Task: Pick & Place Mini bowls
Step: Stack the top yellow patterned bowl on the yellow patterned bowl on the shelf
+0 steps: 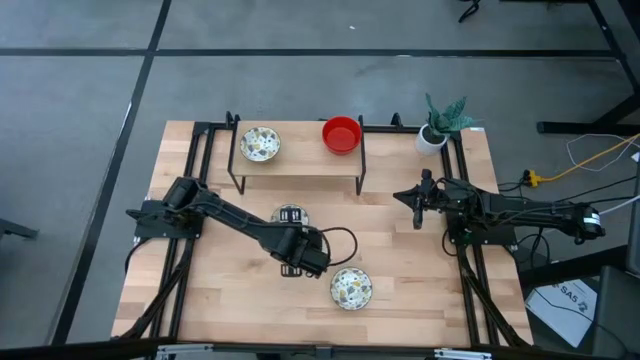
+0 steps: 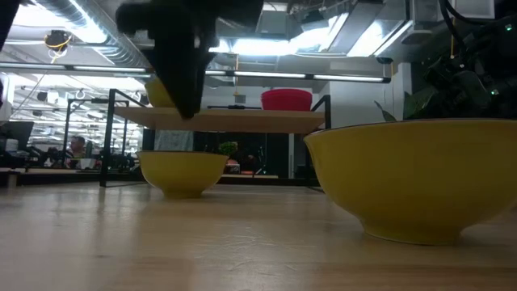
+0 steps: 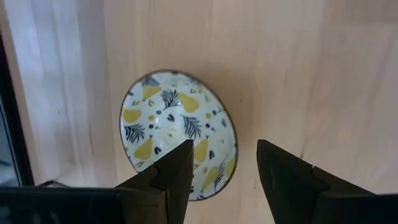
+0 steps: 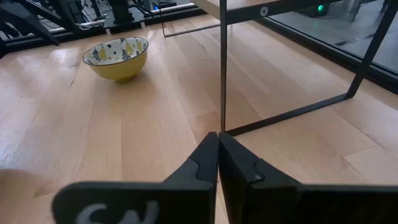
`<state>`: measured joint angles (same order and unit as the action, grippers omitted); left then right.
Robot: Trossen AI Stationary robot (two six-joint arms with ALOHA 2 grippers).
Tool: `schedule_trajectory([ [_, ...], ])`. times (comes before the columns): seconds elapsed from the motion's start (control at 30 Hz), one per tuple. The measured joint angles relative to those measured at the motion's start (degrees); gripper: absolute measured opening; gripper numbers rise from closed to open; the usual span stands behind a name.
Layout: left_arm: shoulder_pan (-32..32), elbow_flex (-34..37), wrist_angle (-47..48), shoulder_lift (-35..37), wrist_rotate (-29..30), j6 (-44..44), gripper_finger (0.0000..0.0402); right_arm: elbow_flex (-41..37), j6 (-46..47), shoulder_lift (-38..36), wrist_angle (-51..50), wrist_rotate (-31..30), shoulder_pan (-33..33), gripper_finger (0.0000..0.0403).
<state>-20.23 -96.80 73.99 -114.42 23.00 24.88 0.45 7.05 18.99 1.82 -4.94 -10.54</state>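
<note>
1. Here, the left gripper (image 1: 318,262) hangs over the middle of the light wooden table (image 1: 220,310), its two dark fingers (image 3: 174,180) partly open and holding nothing.
2. In the left wrist view the gap between those fingers sits just beside the rim of a small round bowl with a white inside, yellow pears and dark leaves (image 3: 179,132); whether a finger touches the rim I cannot tell.
3. In the high view a patterned bowl (image 1: 351,288) sits upright, mouth up, near the table's front edge, just beside the left gripper; being round, it has no long axis to speak of. Its outside is plain yellow (image 2: 420,182) in the low view.
4. A second bowl of the same pattern (image 1: 290,215) stands upright on the table behind the left arm, partly covered by it in the high view; it also shows in the low view (image 2: 182,171) and the right wrist view (image 4: 117,57).
5. On the wooden shelf with a black metal frame (image 1: 300,165) at the back of the table, a third patterned bowl (image 1: 260,144) sits towards the left end, mouth up.
6. A plain bright red round bowl (image 1: 341,134) stands upright towards the right end of the same shelf, well apart from the patterned one.
7. The right gripper (image 1: 417,208) waits over the right side of the table, its fingers (image 4: 202,165) pressed together on nothing, pointing towards the shelf's leg (image 4: 224,68).
8. A white pot with a green plant (image 1: 436,130) stands at the back right corner.
</note>
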Motion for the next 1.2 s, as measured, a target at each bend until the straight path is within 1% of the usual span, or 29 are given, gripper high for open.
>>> schedule_trajectory([
  [0.13, 0.2, 5.4, -2.9, 1.2, 0.0, 0.6, 0.0168, 0.0, 0.0, 0.0, 0.0, 0.0, 0.0, 0.0014],
  [0.3, 0.2, 12.2, -9.9, 4.0, -0.2, 1.4, 0.0162, 0.0, 0.0, 0.0, 0.0, 0.0, 0.0, 0.0014],
  [0.53, 0.2, 18.5, -16.0, 6.3, -1.7, 2.7, 0.0154, 0.0, 0.0, 0.0, 0.0, 0.0, 0.0, 0.0014],
  [0.73, 0.1, 21.7, -17.9, 6.7, -1.7, 2.5, 0.0150, 0.0, 0.0, 0.0, 0.0, 0.0, 0.0, 0.0014],
  [0.9, 0.7, 24.3, -21.9, 6.7, -1.6, 1.9, 0.0149, 0.0, 0.0, 0.0, 0.0, 0.0, 0.0, 0.0014],
  [1.2, 0.9, 24.4, -25.0, 6.9, -0.1, 1.8, 0.0127, 0.0, 0.0, 0.0, 0.0, 0.0, 0.0, 0.0014],
])
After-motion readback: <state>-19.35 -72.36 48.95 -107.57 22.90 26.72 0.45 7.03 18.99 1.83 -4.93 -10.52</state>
